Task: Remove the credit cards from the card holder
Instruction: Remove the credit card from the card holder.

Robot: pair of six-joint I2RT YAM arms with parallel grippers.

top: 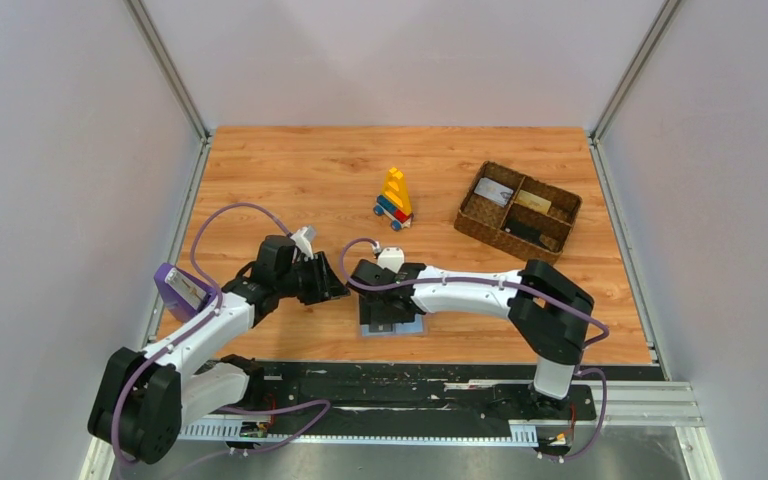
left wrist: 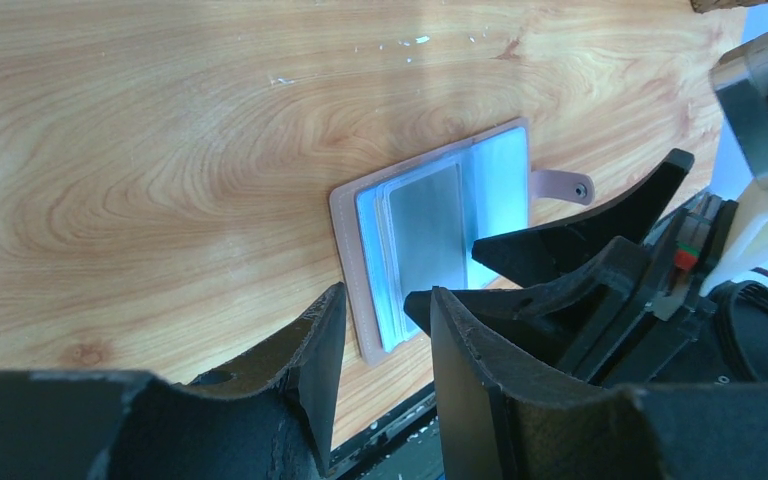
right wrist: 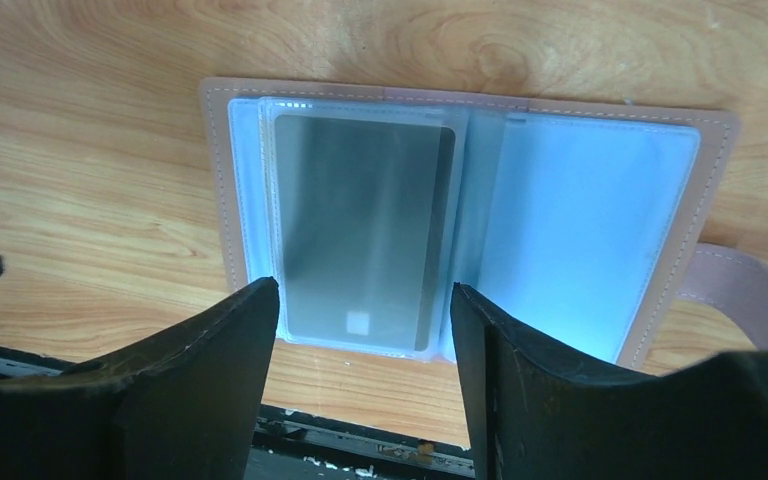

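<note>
Currently the card holder (right wrist: 580, 200) lies open and flat on the tabletop (top: 290, 170), close to the near edge, just ahead of the arm bases. It has a pinkish outer rim and light-blue inside, and a strap tab (right wrist: 750, 290) sticks out of one side. One grey card (right wrist: 365, 230) sits in the clear sleeve on one panel; the other panel shows plain blue sleeve.

Right hand (right wrist: 362, 292) is over the holder, released. Its fingers (right wrist: 230, 380) are spread wide, tips either side of the grey card's near end, nothing clamped. Can't tell if the tips touch the sleeve.

Left hand (left wrist: 385, 300) is just beside the holder on its left, also released. Its fingers (left wrist: 305, 370) are apart with nothing gripped, and the holder's edge shows through the gap. The hands are near each other.

Further out, mid-tabletop: a small toy (top: 395, 197) of yellow, red and blue blocks, standing free.

Far right: a brown woven basket (top: 505, 242) with compartments, well apart from the holder. Three cards lie in it:
- greyish-white card (top: 493, 192) in one far compartment
- tan card (top: 532, 201) in the compartment beside it
- black card (top: 525, 232) in the long compartment nearer the arms
</note>
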